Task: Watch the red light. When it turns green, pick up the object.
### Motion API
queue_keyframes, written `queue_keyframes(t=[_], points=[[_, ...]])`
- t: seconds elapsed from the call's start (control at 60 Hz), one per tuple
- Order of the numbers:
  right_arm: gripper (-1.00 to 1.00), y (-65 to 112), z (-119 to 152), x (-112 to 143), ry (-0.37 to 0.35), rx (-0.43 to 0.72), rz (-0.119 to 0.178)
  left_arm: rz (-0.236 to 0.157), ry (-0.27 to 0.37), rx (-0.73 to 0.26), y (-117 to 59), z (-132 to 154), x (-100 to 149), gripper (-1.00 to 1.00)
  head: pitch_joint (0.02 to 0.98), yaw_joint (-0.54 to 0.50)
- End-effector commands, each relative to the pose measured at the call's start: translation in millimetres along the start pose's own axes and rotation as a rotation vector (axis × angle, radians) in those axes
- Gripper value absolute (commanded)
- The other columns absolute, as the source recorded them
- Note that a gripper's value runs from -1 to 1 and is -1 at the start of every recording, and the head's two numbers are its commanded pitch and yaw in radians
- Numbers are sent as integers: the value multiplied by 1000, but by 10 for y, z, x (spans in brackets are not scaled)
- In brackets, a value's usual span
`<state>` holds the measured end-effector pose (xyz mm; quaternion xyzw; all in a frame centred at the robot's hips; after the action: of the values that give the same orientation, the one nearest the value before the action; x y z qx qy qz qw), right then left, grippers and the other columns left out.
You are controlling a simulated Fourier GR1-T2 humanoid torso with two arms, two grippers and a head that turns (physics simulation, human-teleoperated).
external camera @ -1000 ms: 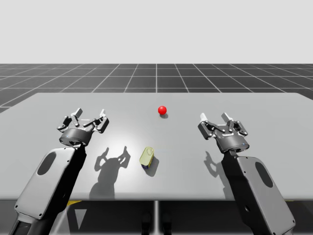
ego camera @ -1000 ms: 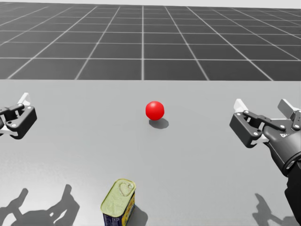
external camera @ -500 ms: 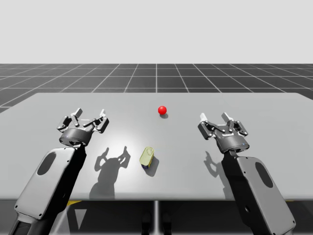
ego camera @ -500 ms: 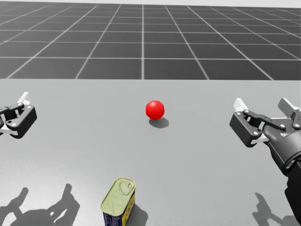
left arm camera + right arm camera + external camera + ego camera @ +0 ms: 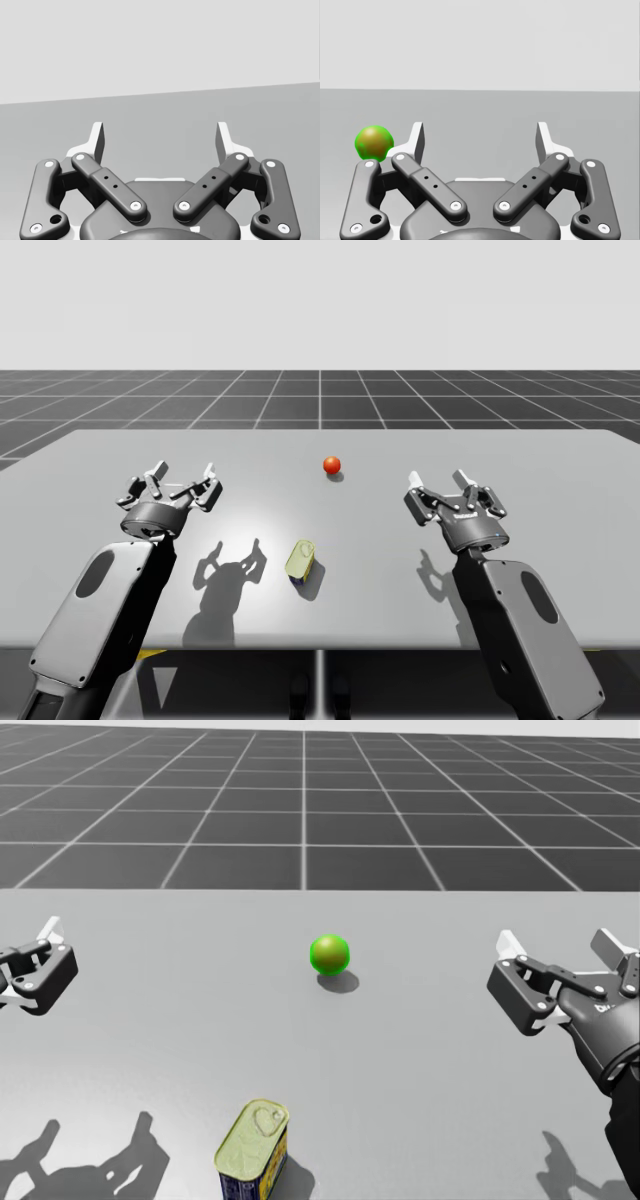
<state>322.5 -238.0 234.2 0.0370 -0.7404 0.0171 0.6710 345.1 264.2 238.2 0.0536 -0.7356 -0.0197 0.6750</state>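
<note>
Green light ball [image 5: 329,954]. Rounded tin [image 5: 253,1153]: pale-green lid up, blue sides. Wide apart, empty: left gripper [image 5: 160,131], right gripper [image 5: 480,131].

Small round light [image 5: 329,954] and an oblong tin [image 5: 253,1152], both on the grey worktop [image 5: 520,470].

The light is a little ball resting toward the far middle of the worktop. In the head view it glows green at the rim with an olive-brown centre, while in the high view it looks orange-red. The tin has rounded corners, a pale yellow-green lid with a pull tab facing up, and dark blue sides with some yellow. It sits nearer the front edge, well apart from the light and slightly to its left, with its long side pointing away.
</note>
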Motion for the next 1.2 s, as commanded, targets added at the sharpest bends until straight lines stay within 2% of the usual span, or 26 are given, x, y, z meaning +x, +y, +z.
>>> queue_keyframes(t=[0.017, 0.283, 0.5, 0.667, 0.683, 0.733, 0.767, 0.8, 0.817, 0.85, 0.95, 1.0, 1.067, 1.1, 1.15, 1.2], points=[[-1000, 10, -2, -4, -2, 3, 9, 1, 0, 0, 3, -4, 0, -1000, 594, -33], [-1000, 22, 2, -8, 0, 6, 13, 0, 2, -5, 0, -13, -4, -1000, 744, 20], [-1000, 35, 5, -9, 4, 11, 18, -14, 10, -49, -42, -4, -12, -1000, 846, 69], [-1000, 38, 7, -7, 5, 13, 21, 7, 31, -102, -129, 58, 23, -1000, 869, 84], [-1000, 38, 6, -5, 4, 13, 21, 25, 32, -114, -141, 82, 39, -1000, 870, 86], [-1000, 39, 5, -6, 5, 11, 20, 48, 36, -134, -161, 125, 81, -1000, 870, 87], [-1000, 41, 4, -6, 6, 11, 20, 68, 33, -160, -178, 180, 130, -1000, 870, 89], [-1000, 42, 4, -7, 6, 11, 21, 73, 31, -171, -195, 225, 172, -1000, 870, 90], [-1000, 43, 5, -7, 5, 11, 21, 103, 30, -204, -222, 308, 234, -1000, 870, 92], [-1000, 44, 6, -9, 6, 11, 21, 113, 29, -226, -242, 370, 272, -1000, 870, 94], [-1000, 41, 6, -8, 4, 11, 22, 97, 22, -291, -336, 640, 351, -1000, 877, 103], [-1000, 39, 8, -6, 4, 10, 20, 70, 14, -315, -395, 822, 372, -1000, 880, 106], [-1000, 36, 8, -5, 3, 8, 19, 55, 15, -335, -440, 962, 371, -1000, 882, 107], [-1000, 35, 9, -4, 2, 8, 20, 63, 18, -353, -477, 1099, 366, -1000, 883, 107], [-1000, 33, 8, -3, 2, 7, 20, 98, 40, -366, -507, 1231, 343, -1000, 884, 106], [-1000, 33, 8, -3, 1, 6, 20, 102, 50, -382, -518, 1322, 316, -1000, 885, 106]])
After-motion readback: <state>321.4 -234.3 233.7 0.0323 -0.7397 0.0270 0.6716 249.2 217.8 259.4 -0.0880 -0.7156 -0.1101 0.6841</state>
